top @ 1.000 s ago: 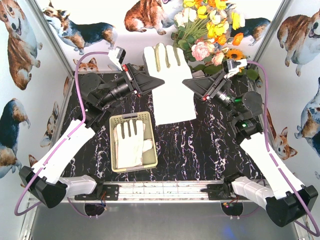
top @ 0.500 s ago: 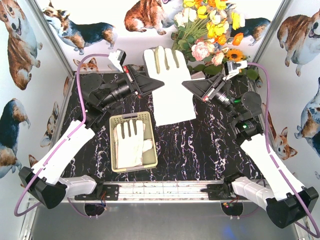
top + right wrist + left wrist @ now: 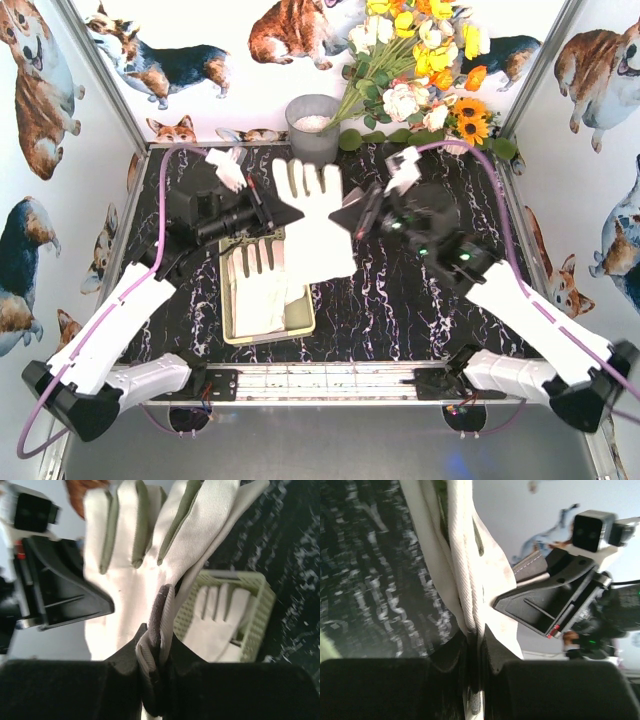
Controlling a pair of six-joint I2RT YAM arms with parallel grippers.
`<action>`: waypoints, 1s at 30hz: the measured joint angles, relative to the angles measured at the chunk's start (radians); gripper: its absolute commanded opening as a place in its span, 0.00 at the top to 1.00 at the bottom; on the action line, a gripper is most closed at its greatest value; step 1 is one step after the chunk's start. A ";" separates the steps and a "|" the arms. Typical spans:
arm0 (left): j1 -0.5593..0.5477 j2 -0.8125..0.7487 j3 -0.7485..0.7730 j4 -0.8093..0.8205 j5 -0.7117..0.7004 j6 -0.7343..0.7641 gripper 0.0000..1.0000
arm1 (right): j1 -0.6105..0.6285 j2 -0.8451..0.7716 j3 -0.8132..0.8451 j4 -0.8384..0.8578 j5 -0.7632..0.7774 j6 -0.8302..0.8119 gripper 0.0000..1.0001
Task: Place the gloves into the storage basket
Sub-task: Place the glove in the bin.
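A cream-white glove (image 3: pixel 312 228) hangs spread out in the air, fingers pointing away, above the right rim of the pale yellow-green storage basket (image 3: pixel 268 337). My left gripper (image 3: pixel 291 212) is shut on its left edge and my right gripper (image 3: pixel 341 218) is shut on its right edge. In the left wrist view the glove's striped edge (image 3: pixel 465 575) runs into the shut left gripper (image 3: pixel 476 636). The right wrist view has the glove (image 3: pixel 145 545) folded between the fingers of the right gripper (image 3: pixel 158 630). A second glove (image 3: pixel 258 292) lies flat in the basket (image 3: pixel 256 622).
A grey metal bucket (image 3: pixel 313 124) stands at the back middle. A bunch of flowers (image 3: pixel 422 80) fills the back right corner. White walls with corgi pictures close in the black marble table (image 3: pixel 400 310) on three sides.
Both arms have carried the glove from the back of the table toward the near side and left, over the basket's right rim. The bucket behind it now shows.
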 measured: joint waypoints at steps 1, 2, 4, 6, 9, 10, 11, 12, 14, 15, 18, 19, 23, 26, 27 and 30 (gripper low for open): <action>0.000 -0.013 -0.015 -0.026 -0.018 0.019 1.00 | 0.033 0.021 0.000 -0.016 0.038 -0.022 1.00; 0.000 -0.025 -0.031 -0.051 -0.037 0.037 1.00 | 0.063 0.042 0.000 -0.028 0.074 -0.040 1.00; 0.000 -0.042 -0.059 -0.095 -0.076 0.069 1.00 | 0.119 0.092 0.002 -0.043 0.143 -0.073 1.00; 0.000 -0.056 -0.084 -0.137 -0.124 0.097 1.00 | 0.164 0.144 0.006 -0.043 0.203 -0.100 1.00; 0.000 -0.071 -0.110 -0.202 -0.197 0.128 1.00 | 0.218 0.214 0.014 -0.042 0.274 -0.127 1.00; 0.000 -0.074 -0.118 -0.224 -0.220 0.138 1.00 | 0.236 0.239 0.022 -0.042 0.296 -0.135 1.00; 0.000 -0.075 -0.126 -0.240 -0.237 0.146 1.00 | 0.251 0.261 0.029 -0.042 0.315 -0.141 1.00; 0.000 -0.075 -0.133 -0.256 -0.256 0.157 1.00 | 0.267 0.282 0.037 -0.042 0.333 -0.147 1.00; 0.002 -0.075 -0.150 -0.289 -0.291 0.175 1.00 | 0.296 0.324 0.051 -0.042 0.367 -0.151 1.00; 0.003 -0.075 -0.158 -0.310 -0.309 0.184 1.00 | 0.311 0.343 0.057 -0.042 0.381 -0.151 1.00; 0.012 -0.075 -0.183 -0.371 -0.357 0.207 1.00 | 0.349 0.403 0.072 -0.039 0.409 -0.145 1.00; 0.016 -0.075 -0.193 -0.388 -0.368 0.215 1.00 | 0.359 0.422 0.076 -0.035 0.414 -0.140 1.00; 0.045 -0.075 -0.260 -0.415 -0.387 0.249 1.00 | 0.389 0.491 0.079 -0.011 0.419 -0.105 1.00; 0.071 -0.075 -0.315 -0.414 -0.388 0.269 1.00 | 0.399 0.537 0.079 0.009 0.411 -0.078 1.00; 0.084 -0.075 -0.335 -0.410 -0.386 0.274 1.00 | 0.401 0.552 0.079 0.019 0.408 -0.068 1.00; 0.120 -0.076 -0.383 -0.393 -0.373 0.289 1.00 | 0.406 0.595 0.080 0.046 0.396 -0.043 1.00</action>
